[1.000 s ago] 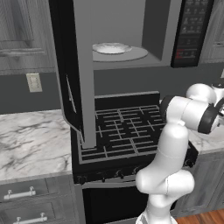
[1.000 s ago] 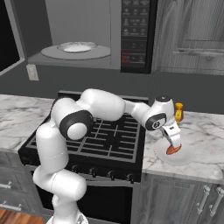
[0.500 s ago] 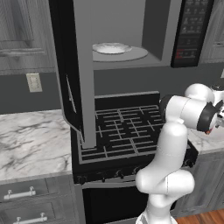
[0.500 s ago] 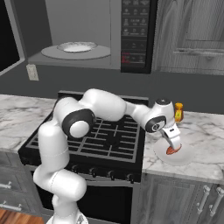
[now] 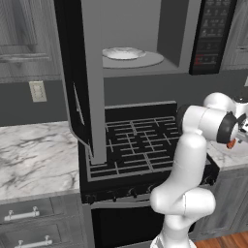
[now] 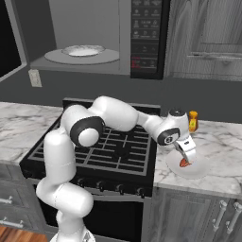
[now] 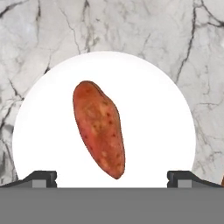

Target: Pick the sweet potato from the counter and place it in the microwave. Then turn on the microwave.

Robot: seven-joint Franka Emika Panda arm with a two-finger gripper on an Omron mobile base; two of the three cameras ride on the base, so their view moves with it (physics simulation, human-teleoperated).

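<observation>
The sweet potato (image 7: 99,129), an orange-red tuber, lies on a white plate (image 7: 153,109) on the marble counter (image 7: 43,35). My gripper (image 7: 113,179) hangs open right over it, one dark fingertip on each side, with the tuber between them and untouched. From the right base view, the gripper (image 6: 185,158) points down at the sweet potato (image 6: 184,163) on its plate (image 6: 198,171), right of the stove. The microwave (image 5: 140,38) hangs above the stove with its door (image 5: 72,87) swung open, a white round plate (image 5: 123,53) inside and a dark button panel (image 5: 210,34).
A black grated stovetop (image 6: 113,146) lies left of the plate. Behind the gripper stands an orange bottle (image 6: 193,121) with a yellow label. Grey drawers with bar handles (image 5: 22,214) sit under the left counter (image 5: 34,155). Grey cabinets (image 6: 208,38) flank the microwave (image 6: 94,38).
The hand has come down slightly over the sweet potato. Its jaws have stayed open. The sweet potato and plate have not moved.
</observation>
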